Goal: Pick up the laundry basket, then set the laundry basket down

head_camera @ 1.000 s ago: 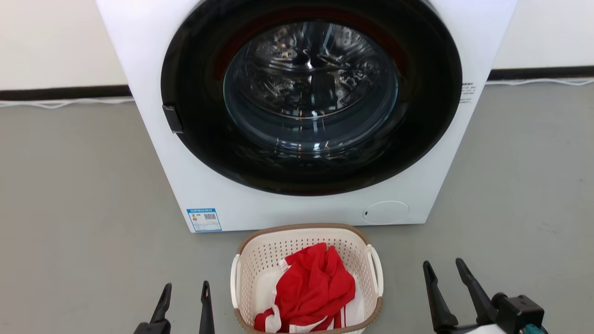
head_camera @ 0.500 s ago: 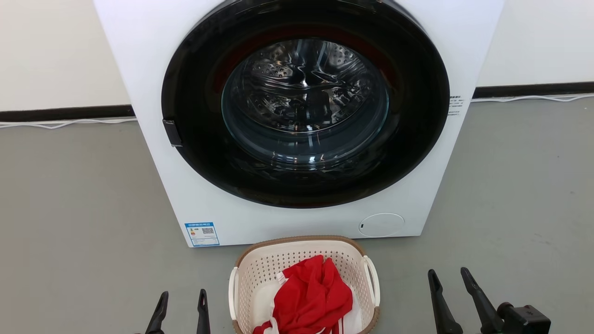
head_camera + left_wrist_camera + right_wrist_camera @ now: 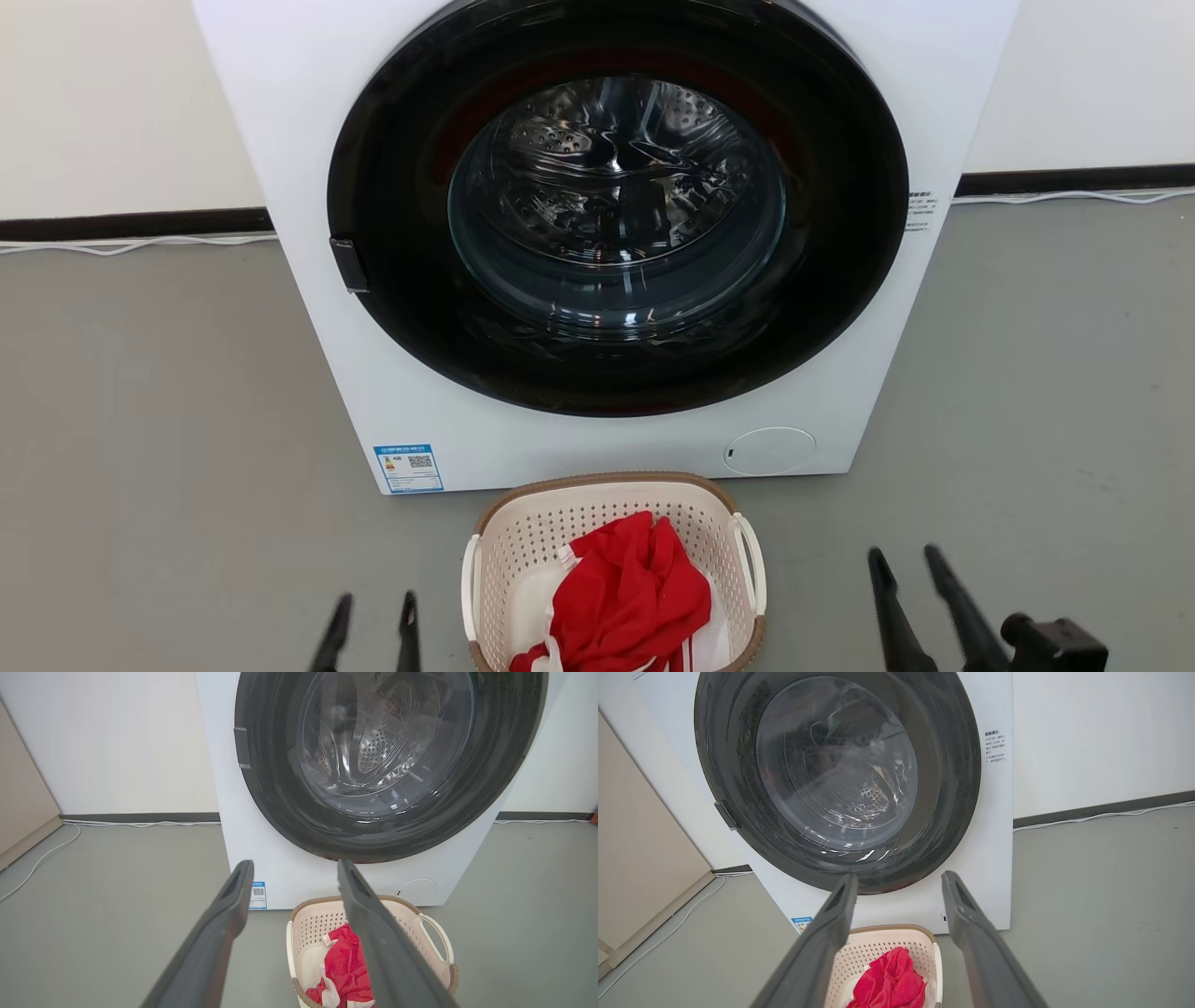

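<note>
The laundry basket (image 3: 532, 527) sits on the gray floor (image 3: 140, 420), right in front of the big white washing machine (image 3: 280, 93). A red cloth (image 3: 635, 588) lies inside it. The left gripper (image 3: 373, 607) waits on one side, the right gripper (image 3: 904, 557) on the other. Both have their fingers spread apart, holding nothing.

Perforated matt plastic laundry basket (image 3: 611, 523), red cloth (image 3: 635, 593), glossy glass washer door (image 3: 616, 201).
</note>
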Motion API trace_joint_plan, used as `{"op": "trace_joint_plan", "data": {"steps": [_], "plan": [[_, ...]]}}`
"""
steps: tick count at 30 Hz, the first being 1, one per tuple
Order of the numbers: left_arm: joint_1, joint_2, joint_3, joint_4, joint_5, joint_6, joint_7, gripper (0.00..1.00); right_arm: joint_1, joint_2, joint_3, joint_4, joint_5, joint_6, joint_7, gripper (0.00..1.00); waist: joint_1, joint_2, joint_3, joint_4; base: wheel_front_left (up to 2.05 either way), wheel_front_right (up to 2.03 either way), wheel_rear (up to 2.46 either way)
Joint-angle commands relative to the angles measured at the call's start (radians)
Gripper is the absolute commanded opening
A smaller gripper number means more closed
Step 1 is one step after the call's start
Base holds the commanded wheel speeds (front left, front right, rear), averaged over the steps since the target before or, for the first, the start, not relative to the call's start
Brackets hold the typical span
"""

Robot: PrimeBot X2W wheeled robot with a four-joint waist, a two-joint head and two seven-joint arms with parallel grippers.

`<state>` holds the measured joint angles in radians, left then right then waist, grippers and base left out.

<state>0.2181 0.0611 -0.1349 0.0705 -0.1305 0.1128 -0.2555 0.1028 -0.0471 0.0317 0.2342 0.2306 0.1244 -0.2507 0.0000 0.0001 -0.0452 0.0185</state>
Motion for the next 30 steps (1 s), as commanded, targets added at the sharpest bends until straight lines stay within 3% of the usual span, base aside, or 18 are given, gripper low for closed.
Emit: {"op": "trace_joint_plan", "data": {"steps": [1,10,15,30], "plan": [[0.000,0.000,0.000,0.006,-0.001,0.000,0.000,0.00,0.000,0.000,0.001,0.006,0.000,-0.001,0.001,0.00,0.0000,-0.0001,0.000,0.000,0.00,0.00,0.00],[-0.010,0.002,0.005,0.043,-0.081,-0.011,0.014,0.00,0.000,-0.002,-0.001,0.035,0.074,-0.001,0.019,0.00,0.0022,-0.0001,0.001,-0.001,0.00,0.00,0.00],[-0.024,0.005,0.011,0.051,-0.145,-0.020,0.025,0.00,-0.009,-0.003,-0.005,0.035,0.131,0.000,0.032,0.00,0.0002,-0.0001,0.004,-0.002,0.00,0.00,0.00],[-0.069,0.013,0.031,0.074,-0.343,-0.053,0.064,0.00,-0.038,-0.008,-0.019,0.032,0.311,0.001,0.074,0.00,0.0000,-0.0001,0.011,-0.004,0.00,0.00,0.00]]}}
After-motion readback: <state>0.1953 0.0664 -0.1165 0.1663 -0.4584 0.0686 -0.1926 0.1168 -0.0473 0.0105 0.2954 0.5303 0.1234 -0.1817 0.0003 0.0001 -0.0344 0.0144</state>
